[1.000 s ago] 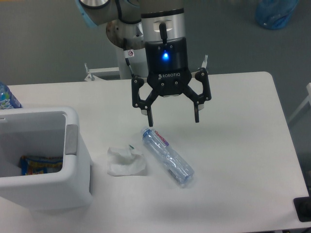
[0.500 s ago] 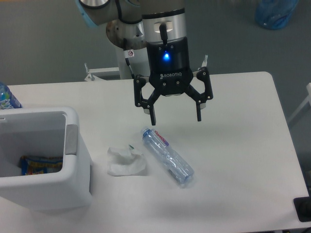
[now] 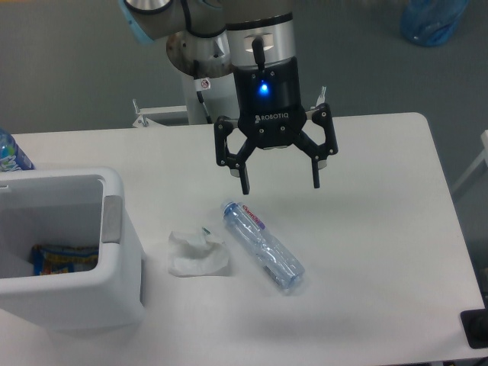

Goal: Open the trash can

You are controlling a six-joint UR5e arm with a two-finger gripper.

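The trash can, a large white boxy bin with a grey tab on its right side, stands at the front left of the table. Its top is open and a colourful packet lies inside. My gripper hangs open and empty above the table, well to the right of the can and high above a clear plastic bottle lying on its side.
A crumpled white tissue lies between the can and the bottle. A blue-capped bottle stands at the far left edge. The table's right edge is near a black object at the bottom right.
My gripper has shifted slightly to the right, still open. The trash can, bottle and tissue have not moved.
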